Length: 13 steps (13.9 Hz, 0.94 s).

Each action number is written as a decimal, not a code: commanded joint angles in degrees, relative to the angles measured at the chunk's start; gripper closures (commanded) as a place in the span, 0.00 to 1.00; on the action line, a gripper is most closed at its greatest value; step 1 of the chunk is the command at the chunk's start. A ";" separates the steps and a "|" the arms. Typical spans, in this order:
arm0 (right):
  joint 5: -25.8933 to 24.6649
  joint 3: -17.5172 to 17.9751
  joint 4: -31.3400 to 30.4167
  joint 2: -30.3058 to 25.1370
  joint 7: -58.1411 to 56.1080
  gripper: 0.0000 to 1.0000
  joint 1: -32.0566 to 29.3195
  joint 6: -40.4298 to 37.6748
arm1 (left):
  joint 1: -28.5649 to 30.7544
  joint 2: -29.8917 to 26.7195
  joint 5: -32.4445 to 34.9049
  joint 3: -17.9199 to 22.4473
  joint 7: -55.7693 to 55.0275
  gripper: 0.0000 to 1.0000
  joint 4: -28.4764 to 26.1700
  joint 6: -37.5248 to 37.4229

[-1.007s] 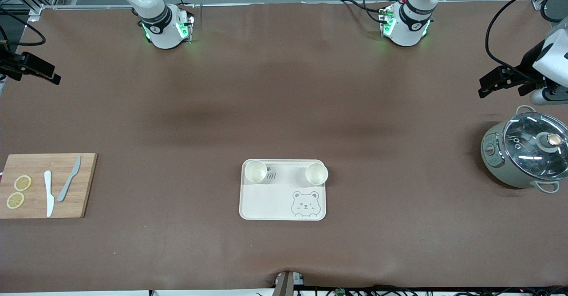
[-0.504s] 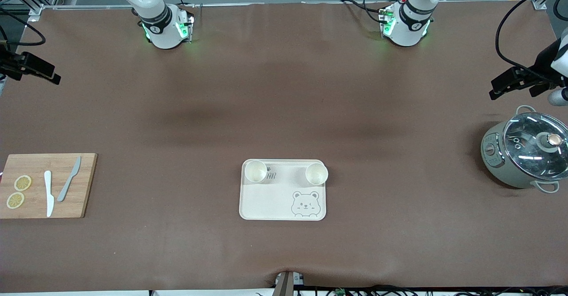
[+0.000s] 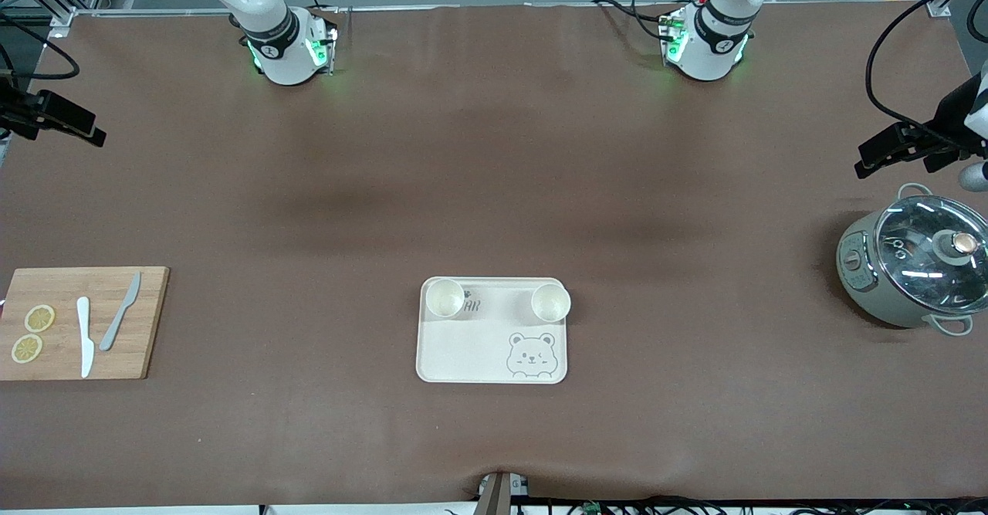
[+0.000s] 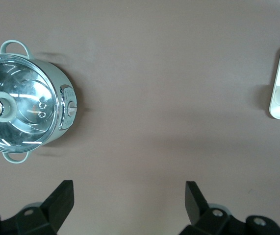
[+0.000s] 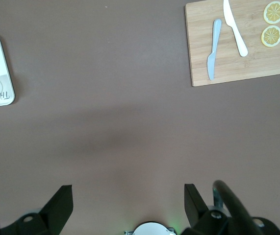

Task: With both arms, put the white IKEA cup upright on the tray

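two white cups (image 3: 445,298) (image 3: 550,303) stand upright on the cream tray (image 3: 471,349), along its edge nearest the arms' bases, while the left gripper (image 4: 130,196) hangs released above bare table near the pot (image 3: 911,269), and the right gripper (image 5: 128,198) hangs released near the cutting board (image 3: 147,322).

The left end effector (image 3: 888,152) hangs in the air at about 3 o'clock in the front view, over the counter's (image 3: 494,191) edge at the left arm's end, its two black fingers (image 4: 61,200) spread wide apart with nothing between them. The right end effector (image 3: 73,125) hangs at about 9 o'clock, over the counter's edge at the right arm's end, its fingers (image 5: 61,203) likewise spread wide and empty. Both white arms rise from green-lit bases at about 11 and 1 o'clock.
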 commanded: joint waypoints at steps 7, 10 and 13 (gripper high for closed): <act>-0.20 0.59 -0.84 -1.07 -0.19 0.00 -0.78 -0.26 | 0.30 3.46 -1.07 -0.25 0.41 0.00 4.58 -0.05; -0.20 0.59 -0.84 -1.07 -0.19 0.00 -0.78 -0.52 | 0.30 3.64 -0.98 -0.25 0.23 0.00 5.11 -0.05; -0.20 0.59 -0.84 -1.07 -0.19 0.00 -0.78 -0.61 | 0.38 3.55 -0.72 -0.16 -0.29 0.00 5.03 -0.05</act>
